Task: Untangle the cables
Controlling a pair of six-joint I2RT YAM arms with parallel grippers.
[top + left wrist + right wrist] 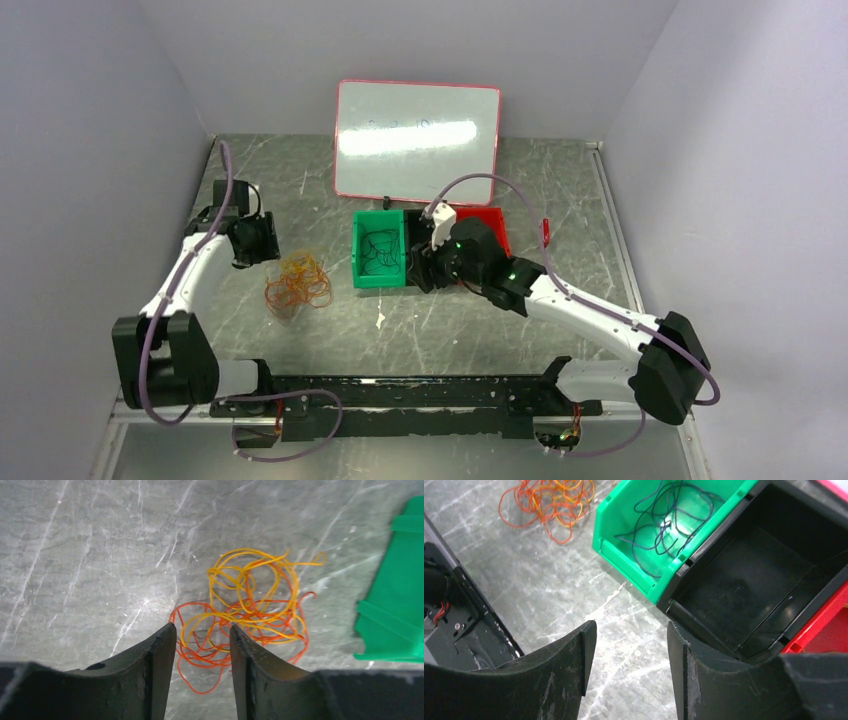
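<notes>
A tangle of orange-red and yellow cables (297, 284) (248, 606) (547, 500) lies on the grey table, left of the bins. My left gripper (268, 242) (202, 630) hangs open well above the table by the pile's left edge, with cable loops seen between its fingers (161, 650) but none held. Black cables (381, 252) (664, 522) lie coiled inside the green bin (360, 262) (624, 550). My right gripper (425, 272) (630, 627) is open and empty over bare table at the front of the black bin (749, 585).
A red bin (493, 224) (824, 625) stands right of the black one. A whiteboard (417, 140) leans against the back wall. The black rail (400, 392) with the arm bases runs along the near edge. A small red thing (546, 230) stands right of the bins.
</notes>
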